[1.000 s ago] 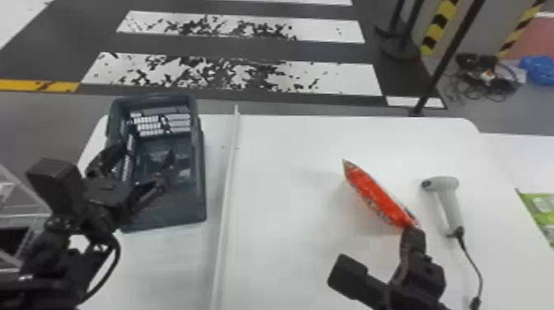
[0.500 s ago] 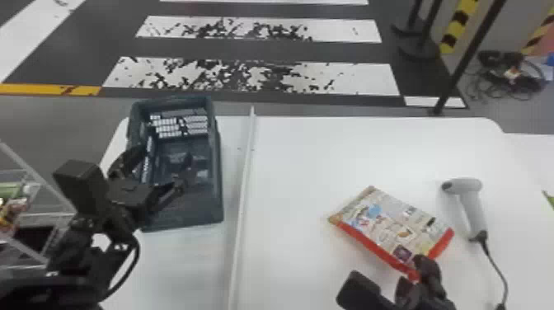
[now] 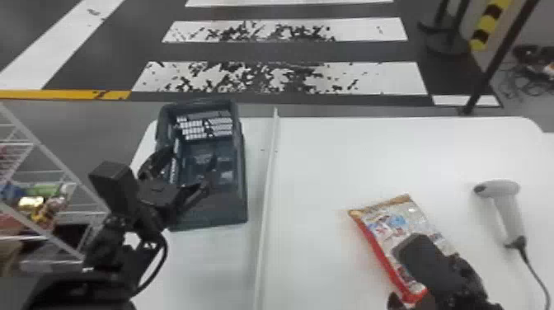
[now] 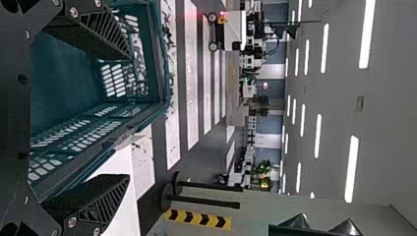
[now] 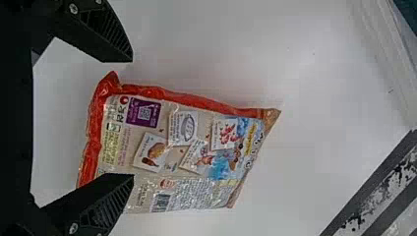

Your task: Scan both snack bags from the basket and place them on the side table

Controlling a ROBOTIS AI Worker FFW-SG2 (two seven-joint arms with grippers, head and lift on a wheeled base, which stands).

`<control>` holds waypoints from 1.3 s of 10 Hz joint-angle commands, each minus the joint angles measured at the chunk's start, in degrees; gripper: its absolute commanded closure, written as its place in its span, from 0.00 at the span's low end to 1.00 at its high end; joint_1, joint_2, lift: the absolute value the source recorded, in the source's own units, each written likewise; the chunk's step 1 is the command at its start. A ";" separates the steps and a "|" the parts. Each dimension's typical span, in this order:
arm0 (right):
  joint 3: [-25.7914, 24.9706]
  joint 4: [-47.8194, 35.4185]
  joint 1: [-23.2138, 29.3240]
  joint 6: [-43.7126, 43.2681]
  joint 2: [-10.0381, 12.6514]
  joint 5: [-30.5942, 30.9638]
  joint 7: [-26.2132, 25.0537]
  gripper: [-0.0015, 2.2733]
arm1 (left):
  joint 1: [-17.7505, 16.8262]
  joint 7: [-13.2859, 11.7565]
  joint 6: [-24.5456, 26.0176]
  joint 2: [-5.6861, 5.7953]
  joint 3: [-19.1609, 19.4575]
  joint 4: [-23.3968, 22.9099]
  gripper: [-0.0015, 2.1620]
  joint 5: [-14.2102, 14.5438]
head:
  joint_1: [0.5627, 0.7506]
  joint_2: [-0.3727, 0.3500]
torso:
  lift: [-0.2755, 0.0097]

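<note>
A snack bag (image 5: 192, 147) is lying flat on the counter (image 3: 329, 165). The right gripper (image 5: 133, 118) is hovering by its red end, jaws spread; its flatness risks them skidding off. The left gripper (image 4: 130, 116) is hanging at the basket (image 3: 218, 208), jaws spread.

Snack bag (image 3: 391, 228) lies flat

The red-edged, beige bag rests printed face up on the white table (image 3: 321, 165), slightly wrinkled. Slotted, dark teal basket (image 3: 212, 212) stands upright, farther left. Corded, pale scanner (image 3: 509, 210) lies right of the bag.
</note>
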 commanded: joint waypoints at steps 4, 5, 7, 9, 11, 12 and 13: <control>-11.23 2.47 -1.82 -5.91 5.68 -16.60 4.68 0.90 | -0.17 0.00 -0.18 0.01 0.08 0.70 0.07 0.04 | 0.70 0.73 | 0.70; -11.67 4.41 -2.61 -7.84 6.21 -16.96 6.17 0.99 | -0.17 0.00 -0.35 0.01 0.08 0.87 0.07 0.04 | 0.70 0.74 | 0.70; -11.76 8.54 -4.55 -12.94 7.17 -17.13 9.16 0.99 | -0.17 0.00 -0.70 0.01 0.25 1.05 0.07 0.04 | 0.70 0.77 | 0.70; -11.76 13.72 -7.45 -14.17 8.23 -17.04 10.04 0.99 | -0.17 0.00 -1.05 0.01 0.43 1.49 0.07 0.04 | 0.70 0.79 | 0.70; -11.76 17.59 -10.00 -15.23 8.93 -16.08 9.69 0.99 | -0.34 0.09 -1.05 -0.08 0.52 1.58 0.07 0.04 | 0.70 0.79 | 0.70; -11.76 19.26 -11.32 -16.28 9.20 -15.72 9.42 0.99 | -0.34 0.00 -1.05 -0.17 0.52 1.58 0.07 0.04 | 0.70 0.79 | 0.70; -11.76 21.19 -12.72 -16.28 9.46 -15.02 8.98 0.99 | -0.34 0.00 -1.05 -0.17 0.52 1.58 0.07 0.04 | 0.70 0.78 | 0.70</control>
